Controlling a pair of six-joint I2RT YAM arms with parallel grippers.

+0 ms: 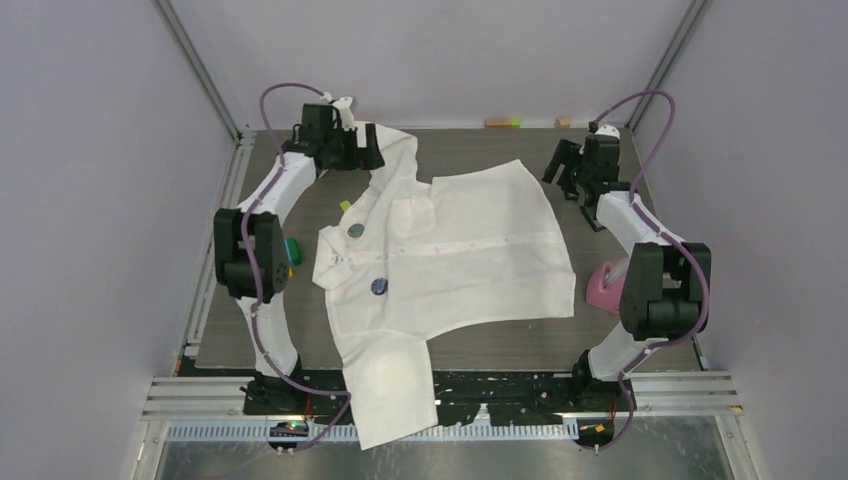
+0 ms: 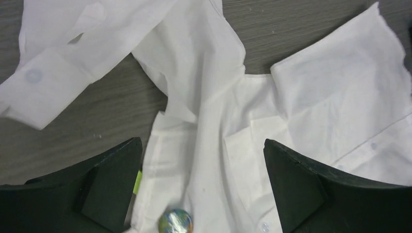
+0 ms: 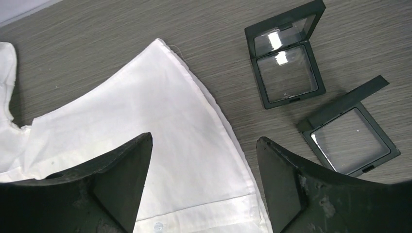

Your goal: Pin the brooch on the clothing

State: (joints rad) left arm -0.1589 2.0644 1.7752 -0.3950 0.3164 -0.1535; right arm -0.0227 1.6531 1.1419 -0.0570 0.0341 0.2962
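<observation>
The clothing, a white long-sleeved shirt, lies spread over the table with its collar to the left and one sleeve hanging over the near edge. A round green-blue brooch sits on it beside the chest pocket. A dark blue brooch sits lower on the front. My left gripper hangs open at the far left over the upper sleeve. In the left wrist view, the left gripper holds nothing, with the brooch below it. My right gripper is open and holds nothing above the shirt's hem.
Two open black display boxes lie on the wood right of the hem. A green block and a small yellow-green piece lie left of the shirt. A pink object stands by the right arm. Small blocks line the back edge.
</observation>
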